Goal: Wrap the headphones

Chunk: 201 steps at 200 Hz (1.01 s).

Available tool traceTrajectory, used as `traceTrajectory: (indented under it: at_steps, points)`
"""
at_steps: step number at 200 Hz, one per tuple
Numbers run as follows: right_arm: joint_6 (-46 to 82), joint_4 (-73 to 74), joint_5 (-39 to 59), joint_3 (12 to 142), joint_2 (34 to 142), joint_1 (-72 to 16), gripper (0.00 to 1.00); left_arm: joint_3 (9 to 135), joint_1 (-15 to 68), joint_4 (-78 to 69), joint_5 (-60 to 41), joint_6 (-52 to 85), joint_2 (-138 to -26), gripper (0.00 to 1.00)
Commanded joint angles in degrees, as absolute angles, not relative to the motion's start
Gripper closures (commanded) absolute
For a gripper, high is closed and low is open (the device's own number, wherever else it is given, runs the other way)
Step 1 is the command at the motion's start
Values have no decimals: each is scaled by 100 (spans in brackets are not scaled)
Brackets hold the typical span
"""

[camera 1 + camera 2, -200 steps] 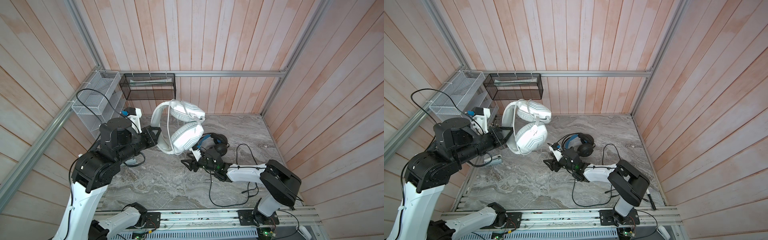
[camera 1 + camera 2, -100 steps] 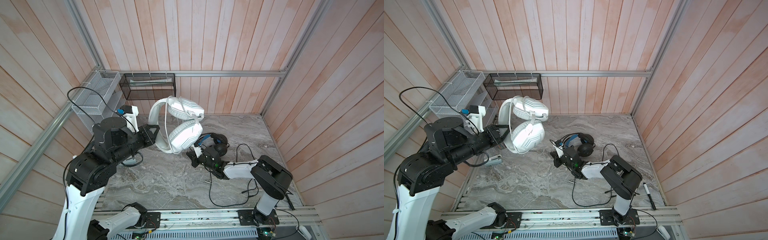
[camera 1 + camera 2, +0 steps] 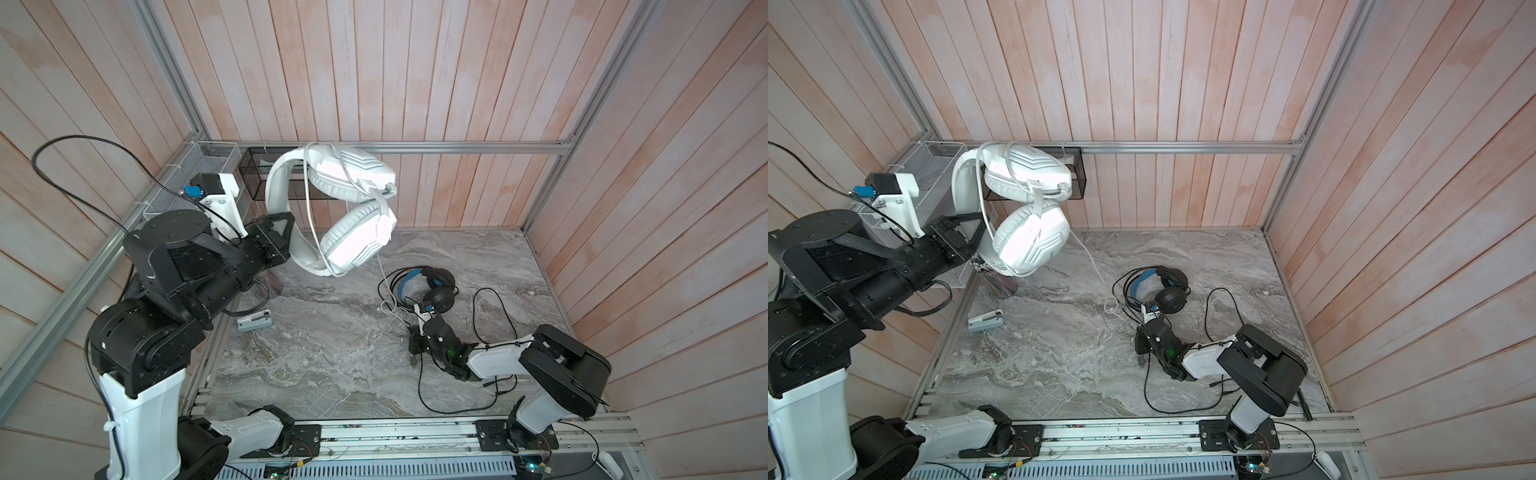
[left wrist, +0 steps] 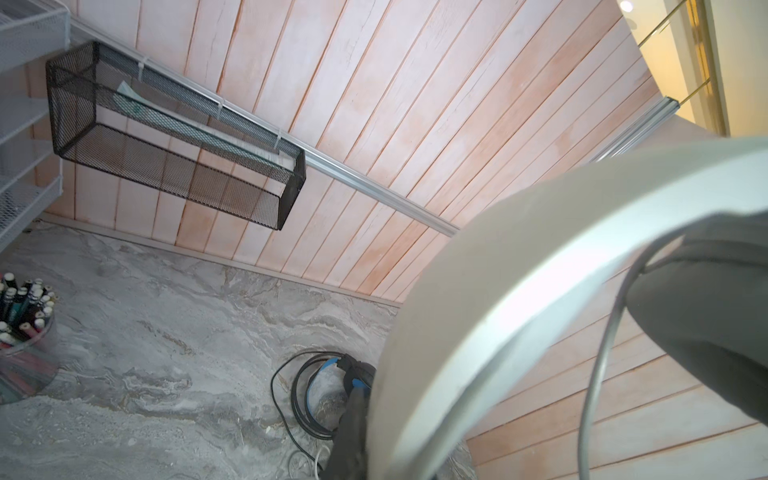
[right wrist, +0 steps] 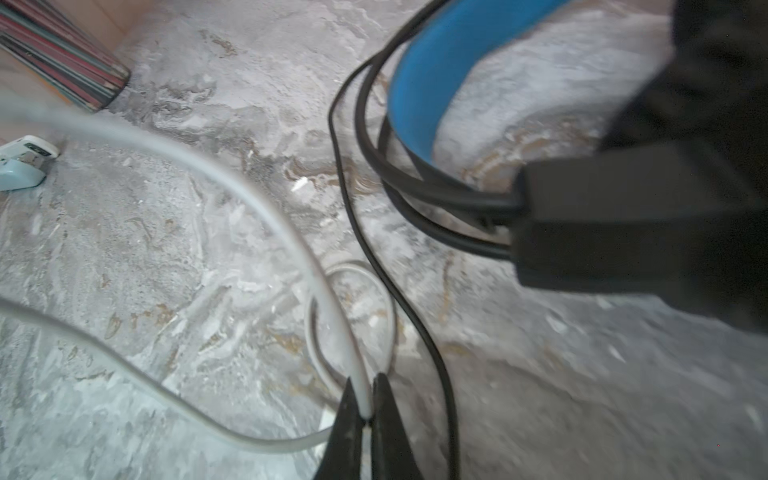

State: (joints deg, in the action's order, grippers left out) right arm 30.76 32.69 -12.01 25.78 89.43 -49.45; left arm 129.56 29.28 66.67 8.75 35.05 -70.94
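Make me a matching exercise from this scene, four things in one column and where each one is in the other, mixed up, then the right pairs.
1. white over-ear headphones
2. black headphones with blue-lined headband
3. thin white cable
4. black wire-mesh basket

A. lying on the grey marble tabletop
B. pinched in the right gripper
C. hanging from the aluminium wall rail
D. held aloft by the left gripper

Pairs: 1-D, 2-A, 3-B, 4-C

Pale plank walls [image 3: 415, 75] surround a grey marbled floor [image 3: 324, 357]; black mesh basket [image 4: 174, 141] hangs.
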Motion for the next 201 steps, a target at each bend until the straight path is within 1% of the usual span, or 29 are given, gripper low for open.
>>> traceTrajectory:
  at_steps: [1, 19, 43, 62, 77, 106, 126, 145, 157, 163, 175, 180, 184, 187, 201]
  points:
    - [3468, 2382, -1868, 2444, 8426, -4921, 100, 13332, 2927, 6545, 1302, 3321, -7291, 100]
    - [3455, 1933, -2075, 2254, 7816, -4874, 100, 13354, 2910, 6550, 1543, 3214, -7346, 100]
    - [3413, 1284, -2378, 2093, 6952, -4789, 100, 13295, 2859, 6517, 1624, 3155, -7374, 100]
    - [3378, 551, -2663, 2194, 6303, -4712, 100, 13300, 2782, 6487, 1564, 3130, -7441, 100]
    - [3507, -69, -3121, 2258, 5742, -4669, 100, 13328, 2726, 6478, 1518, 3116, -7517, 100]
    - [3486, -1003, -3542, 2449, 4641, -4485, 100, 13303, 2573, 6438, 1333, 3127, -7641, 100]
    - [3268, -1300, -3459, 2561, 4076, -4387, 100, 13124, 2410, 6353, 1049, 3211, -7649, 100]
    - [3034, -1486, -3033, 2717, 4184, -4353, 100, 12751, 2227, 6166, 697, 3333, -7544, 100]
    - [2998, -1569, -2615, 2779, 4384, -4350, 95, 12569, 2210, 6087, 545, 3394, -7486, 100]
    - [3011, -1601, -2403, 2798, 4442, -4351, 91, 12510, 2210, 6076, 456, 3430, -7473, 100]
    - [3092, -1579, -2020, 2756, 4410, -4359, 76, 12385, 2208, 6067, 255, 3495, -7453, 100]
    - [3102, -1497, -1813, 2703, 4318, -4355, 68, 12357, 2214, 6085, 201, 3519, -7453, 100]
    - [3067, -1399, -1601, 2657, 4245, -4359, 65, 12336, 2214, 6113, 159, 3528, -7453, 100]
    - [3017, -1308, -1461, 2613, 4146, -4364, 59, 12325, 2213, 6134, 132, 3533, -7449, 100]
    - [2923, -888, -878, 2423, 3744, -4386, 48, 12318, 2215, 6293, 35, 3516, -7484, 100]
